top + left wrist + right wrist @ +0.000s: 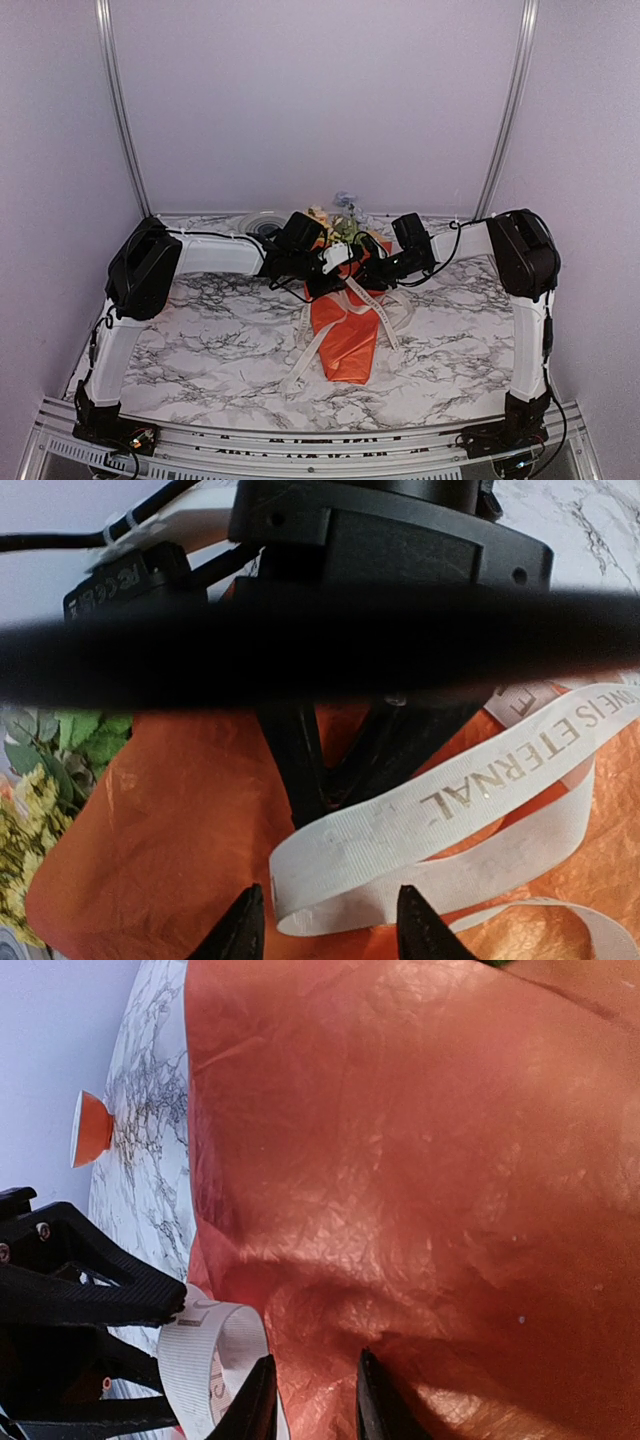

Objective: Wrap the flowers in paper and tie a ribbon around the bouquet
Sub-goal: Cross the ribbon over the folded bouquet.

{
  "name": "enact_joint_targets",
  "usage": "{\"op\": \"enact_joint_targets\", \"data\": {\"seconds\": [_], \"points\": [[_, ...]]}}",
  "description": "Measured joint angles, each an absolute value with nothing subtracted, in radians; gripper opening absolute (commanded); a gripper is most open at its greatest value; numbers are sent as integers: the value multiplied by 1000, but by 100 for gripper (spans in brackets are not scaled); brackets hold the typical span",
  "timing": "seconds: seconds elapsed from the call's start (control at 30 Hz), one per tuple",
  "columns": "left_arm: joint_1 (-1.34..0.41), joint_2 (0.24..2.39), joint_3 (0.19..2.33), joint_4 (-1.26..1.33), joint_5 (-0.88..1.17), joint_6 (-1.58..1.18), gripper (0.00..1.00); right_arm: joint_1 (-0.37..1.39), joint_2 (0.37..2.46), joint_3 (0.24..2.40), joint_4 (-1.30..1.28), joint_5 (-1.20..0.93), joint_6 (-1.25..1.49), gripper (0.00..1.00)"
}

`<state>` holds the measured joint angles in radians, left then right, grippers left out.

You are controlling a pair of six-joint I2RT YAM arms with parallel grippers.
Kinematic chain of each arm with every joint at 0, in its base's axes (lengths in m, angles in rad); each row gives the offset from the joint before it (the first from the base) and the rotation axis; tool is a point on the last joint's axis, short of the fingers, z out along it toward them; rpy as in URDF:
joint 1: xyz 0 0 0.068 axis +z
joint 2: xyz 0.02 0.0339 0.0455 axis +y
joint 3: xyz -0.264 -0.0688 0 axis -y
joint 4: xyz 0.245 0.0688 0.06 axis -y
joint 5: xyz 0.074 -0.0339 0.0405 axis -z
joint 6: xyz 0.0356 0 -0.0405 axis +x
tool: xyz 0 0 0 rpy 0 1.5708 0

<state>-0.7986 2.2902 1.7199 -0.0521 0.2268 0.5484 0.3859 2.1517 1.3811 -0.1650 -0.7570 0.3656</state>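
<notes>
Marble table [220,340] carries the bouquet [348,345], and on the bouquet the right gripper [315,1390] rests part open on the orange paper [420,1160], probably to keep it still, while the left gripper [330,898], fingers apart, sits around a ribbon [440,810] loop, ready to grab it.

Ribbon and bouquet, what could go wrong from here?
1. The ribbon loop lies loose between the open fingers of the left gripper; it could slide out when they close.
2. The right gripper seems to rest on the thin paper; a push might tear or unwrap it.
3. Both grippers crowd the top of the bouquet and could bump.
</notes>
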Motion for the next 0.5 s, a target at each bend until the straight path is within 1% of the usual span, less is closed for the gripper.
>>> {"op": "enact_joint_targets", "data": {"seconds": [0.17, 0.23, 0.33, 0.37, 0.5], "points": [[-799, 2310, 1731, -42, 199, 540, 34, 386, 2152, 1381, -165, -757, 366, 27], [-799, 2311, 1731, -42, 200, 536, 24, 386, 2152, 1381, -165, -757, 366, 27], [-799, 2311, 1731, -37, 208, 522, 4, 386, 2152, 1381, -165, -757, 366, 27], [-799, 2311, 1731, -34, 211, 516, 0, 386, 2152, 1381, -165, -757, 366, 27], [-799, 2311, 1731, -14, 219, 471, 0, 386, 2152, 1381, -165, -757, 365, 27]]}}
